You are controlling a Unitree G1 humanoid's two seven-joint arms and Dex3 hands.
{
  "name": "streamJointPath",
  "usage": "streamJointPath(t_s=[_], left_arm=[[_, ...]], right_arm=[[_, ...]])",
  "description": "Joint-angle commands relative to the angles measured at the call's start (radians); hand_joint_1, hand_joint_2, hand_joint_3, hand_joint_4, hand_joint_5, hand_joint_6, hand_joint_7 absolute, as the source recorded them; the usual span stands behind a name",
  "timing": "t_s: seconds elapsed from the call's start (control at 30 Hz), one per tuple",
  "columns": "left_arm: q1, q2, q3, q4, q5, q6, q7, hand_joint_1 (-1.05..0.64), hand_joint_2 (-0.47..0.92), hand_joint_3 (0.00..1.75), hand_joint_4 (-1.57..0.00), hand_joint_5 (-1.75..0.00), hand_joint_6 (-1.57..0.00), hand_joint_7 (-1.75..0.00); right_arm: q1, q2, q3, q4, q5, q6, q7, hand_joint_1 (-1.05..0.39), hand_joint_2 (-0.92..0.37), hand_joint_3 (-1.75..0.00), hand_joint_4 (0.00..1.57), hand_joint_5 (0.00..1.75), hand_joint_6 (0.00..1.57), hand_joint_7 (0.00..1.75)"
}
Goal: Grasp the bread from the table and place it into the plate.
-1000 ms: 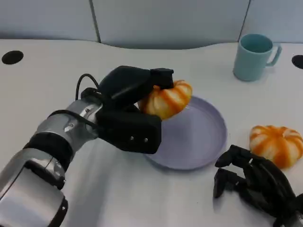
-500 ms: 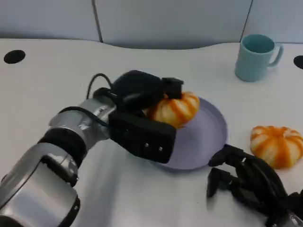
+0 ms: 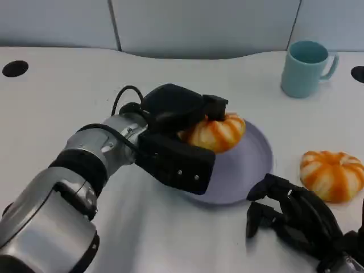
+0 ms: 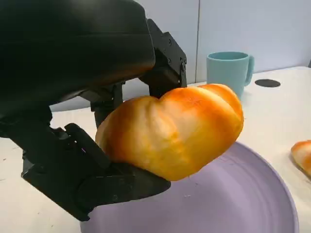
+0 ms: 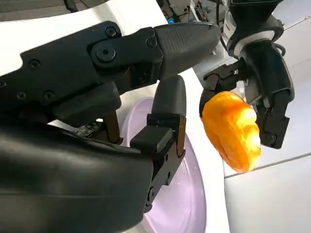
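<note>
My left hand [image 3: 173, 139] grips an orange-and-white striped bread roll [image 3: 216, 132] and holds it just above the left part of the lilac plate [image 3: 250, 165]. The left wrist view shows the roll [image 4: 175, 131] clamped between black fingers, hanging over the plate's surface [image 4: 243, 199]. In the right wrist view the same roll [image 5: 231, 128] sits in the left hand [image 5: 265, 73] beyond the plate [image 5: 184, 204]. My right hand [image 3: 298, 219] rests on the table by the plate's near right rim, fingers curled, holding nothing.
A second striped roll [image 3: 331, 175] lies on the table right of the plate, close to my right hand. A teal mug [image 3: 306, 68] stands at the back right. Dark round holes mark the tabletop at far left [image 3: 15, 69] and far right.
My left hand has carried the roll to the right and a little lower, further over the plate. The right hand has shifted slightly left toward the plate's rim.
</note>
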Motion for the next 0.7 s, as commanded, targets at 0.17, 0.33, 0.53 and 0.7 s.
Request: streamJointPath(t_s=[0.17,0.33,0.53,0.7], left_arm=[[-0.002,0.002,0.005,0.003,-0.007,0.003,-0.014,-0.31,0.63,1.00,-0.84,-1.66,-0.68,-1.63],[0.013,-0.012,0.004,0.007,-0.011,0.042,-0.032,-0.37,0.91,0.40,-0.45,-1.33,-0.49,-0.70],[0.006,-0.005,-0.006,-0.001,-0.002,0.059,-0.048,-0.45,0.92,0.31,-0.21,-1.12,-0.30,-0.55],[0.007,-0.005,-0.006,-0.002,-0.003,0.061,-0.049,-0.46,0.92,0.31,-0.20,-1.09,-0.29,-0.55]], right_arm=[[0.034,-0.011,0.000,-0.015,-0.006,0.026,-0.004,-0.51,-0.92,-0.26,0.64,1.63,0.64,1.21],[0.048,-0.016,0.002,-0.038,-0.009,0.035,-0.014,-0.50,-0.92,-0.23,0.66,1.60,0.66,1.20],[0.054,-0.017,0.005,-0.052,-0.012,0.036,-0.013,-0.49,-0.92,-0.23,0.66,1.60,0.66,1.19],[0.055,-0.017,0.005,-0.055,-0.012,0.037,-0.014,-0.49,-0.92,-0.23,0.66,1.60,0.66,1.19]])
